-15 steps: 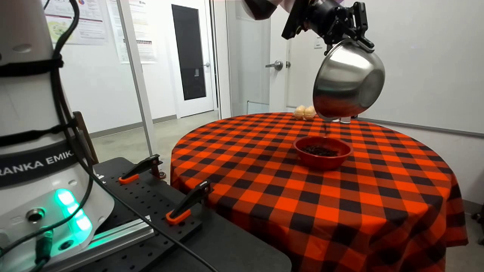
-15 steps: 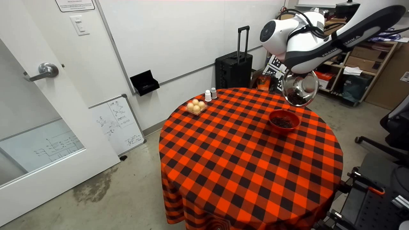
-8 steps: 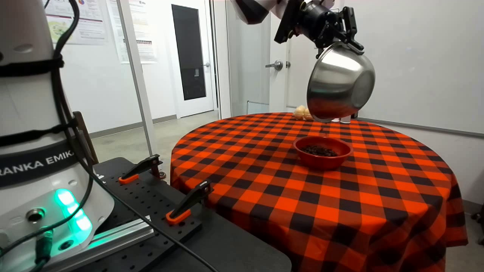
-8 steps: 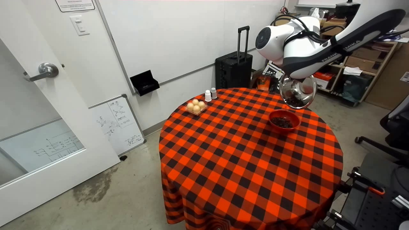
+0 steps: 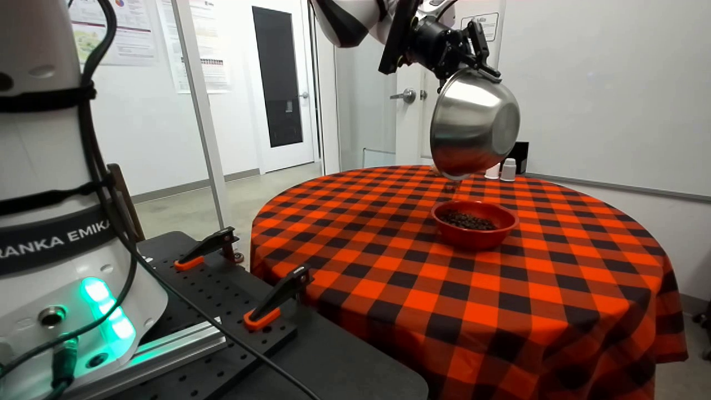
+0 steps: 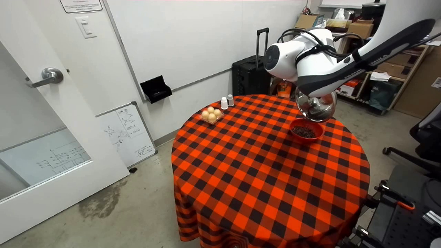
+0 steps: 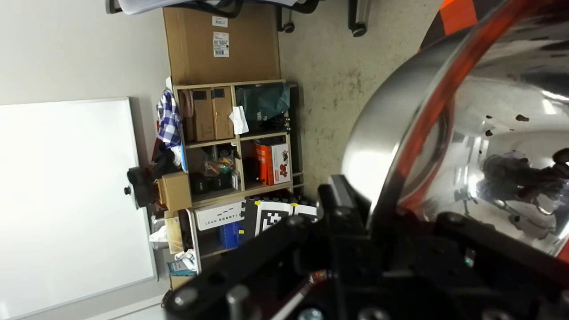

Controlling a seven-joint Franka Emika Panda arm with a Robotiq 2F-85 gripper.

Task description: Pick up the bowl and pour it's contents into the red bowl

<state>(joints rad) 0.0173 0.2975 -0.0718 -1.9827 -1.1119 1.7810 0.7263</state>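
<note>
The shiny metal bowl (image 5: 480, 119) hangs in the air, steeply tilted, mouth sideways and downward. It also shows in an exterior view (image 6: 320, 108), partly behind the arm. My gripper (image 5: 471, 73) is shut on its upper rim; in the wrist view the gripper (image 7: 373, 218) has one finger outside the wall and one inside. A few dark bits cling to the inside of the metal bowl (image 7: 511, 106). The red bowl (image 5: 475, 239) stands upright on the table below and holds small dark pieces (image 5: 469, 221). Blurred dark pieces (image 5: 451, 186) fall from the metal bowl's lower rim near the red bowl's edge.
A checkered cloth covers the round table (image 6: 262, 162). A clear tray of eggs (image 6: 211, 115) and two shakers (image 6: 224, 103) stand at its far edge. Clamps (image 5: 278, 297) sit on the robot's base table. A shelf (image 7: 238, 146) stands beyond the table.
The gripper and metal bowl have moved lower and toward the left in both exterior views. The dark contents seen in the metal bowl earlier are now mostly gone from it.
</note>
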